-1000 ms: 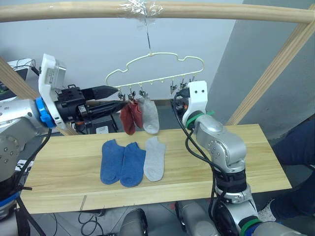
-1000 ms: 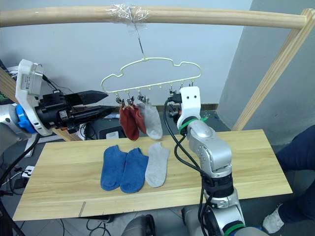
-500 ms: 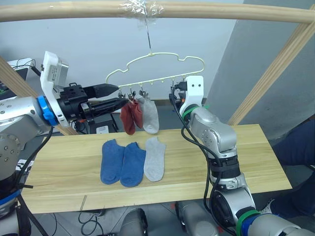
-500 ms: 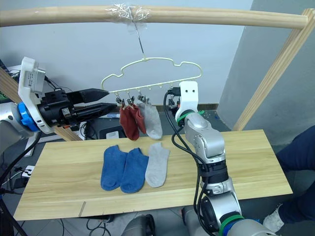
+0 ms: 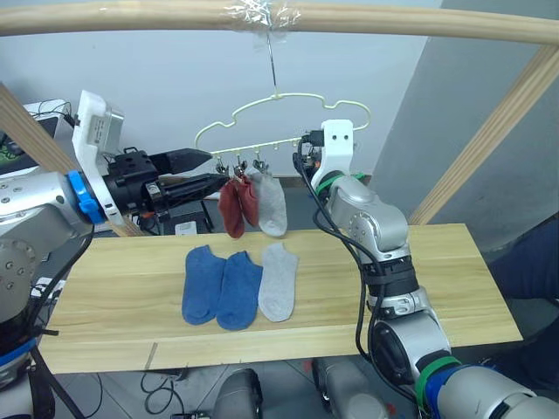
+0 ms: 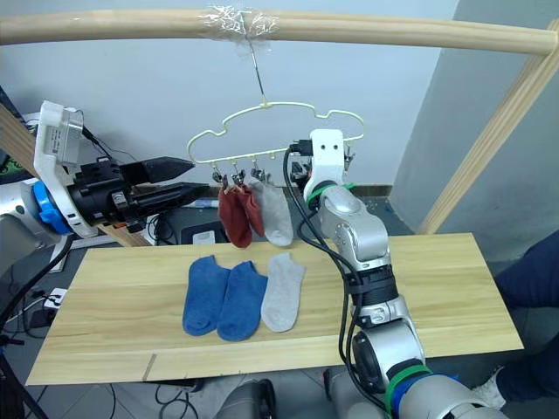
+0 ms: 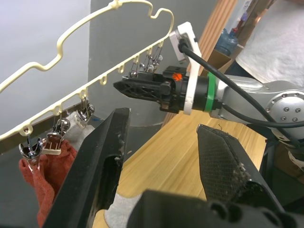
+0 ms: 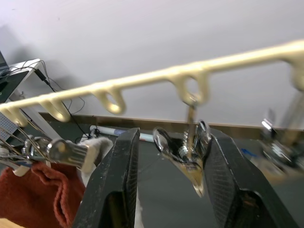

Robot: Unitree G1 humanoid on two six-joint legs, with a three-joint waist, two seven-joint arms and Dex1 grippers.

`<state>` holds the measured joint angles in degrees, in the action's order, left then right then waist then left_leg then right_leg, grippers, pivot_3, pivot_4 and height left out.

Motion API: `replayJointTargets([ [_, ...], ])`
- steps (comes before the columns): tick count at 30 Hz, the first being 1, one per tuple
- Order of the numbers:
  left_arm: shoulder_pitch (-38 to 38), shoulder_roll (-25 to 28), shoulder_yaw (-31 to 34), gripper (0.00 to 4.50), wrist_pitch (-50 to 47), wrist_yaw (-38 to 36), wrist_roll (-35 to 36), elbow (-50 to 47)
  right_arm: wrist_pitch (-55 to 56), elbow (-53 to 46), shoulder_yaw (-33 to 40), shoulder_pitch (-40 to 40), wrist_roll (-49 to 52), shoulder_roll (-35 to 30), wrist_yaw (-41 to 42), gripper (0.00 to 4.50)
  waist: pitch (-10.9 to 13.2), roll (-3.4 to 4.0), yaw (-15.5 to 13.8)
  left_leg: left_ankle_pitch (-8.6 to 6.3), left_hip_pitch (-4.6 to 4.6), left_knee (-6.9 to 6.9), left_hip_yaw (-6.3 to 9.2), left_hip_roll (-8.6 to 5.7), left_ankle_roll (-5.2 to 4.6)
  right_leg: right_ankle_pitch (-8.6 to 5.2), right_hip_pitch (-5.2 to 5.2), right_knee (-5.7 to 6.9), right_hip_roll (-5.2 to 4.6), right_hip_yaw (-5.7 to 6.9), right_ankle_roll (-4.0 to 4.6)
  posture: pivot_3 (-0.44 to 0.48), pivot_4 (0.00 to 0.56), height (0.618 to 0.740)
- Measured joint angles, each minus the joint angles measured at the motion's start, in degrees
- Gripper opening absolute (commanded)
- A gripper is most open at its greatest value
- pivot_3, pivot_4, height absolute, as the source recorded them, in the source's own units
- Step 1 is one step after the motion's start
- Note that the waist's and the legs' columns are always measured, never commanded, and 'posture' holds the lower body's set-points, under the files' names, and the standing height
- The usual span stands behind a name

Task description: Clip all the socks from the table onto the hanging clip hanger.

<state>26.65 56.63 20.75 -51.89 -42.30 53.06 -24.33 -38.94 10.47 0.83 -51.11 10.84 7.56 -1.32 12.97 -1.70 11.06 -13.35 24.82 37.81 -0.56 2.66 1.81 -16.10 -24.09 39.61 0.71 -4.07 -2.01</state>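
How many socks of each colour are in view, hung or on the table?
Blue socks: 2, on the table
Grey socks: 2, one on the table, one hung
Red socks: 2, hung on the hanger
Total: 6

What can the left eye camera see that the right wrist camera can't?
Only the left eye view shows the light wooden table with two blue knit socks and one light grey sock lying on it, plus the open left pincer.

Only the right wrist view shows a small grey metal clip up close between the open right pincer's black fingers.

Both show the pale-yellow wire clip hanger and the rust red socks hanging from it.
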Motion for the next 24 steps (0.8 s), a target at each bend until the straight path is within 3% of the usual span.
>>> replayJointTargets([
  [24,-1.4,0.0,1.5,2.59,-0.2,2.0,0.8,-0.6,3.9,6.1,0.7,-4.3,-0.2,0.1,-0.2,1.96,0.0,0.00,0.0,0.00,0.01,0.00,0.01,0.01,0.00,0.00,0.00,0.02,-0.01,0.01,0.01,-0.176,0.202,0.740],
])
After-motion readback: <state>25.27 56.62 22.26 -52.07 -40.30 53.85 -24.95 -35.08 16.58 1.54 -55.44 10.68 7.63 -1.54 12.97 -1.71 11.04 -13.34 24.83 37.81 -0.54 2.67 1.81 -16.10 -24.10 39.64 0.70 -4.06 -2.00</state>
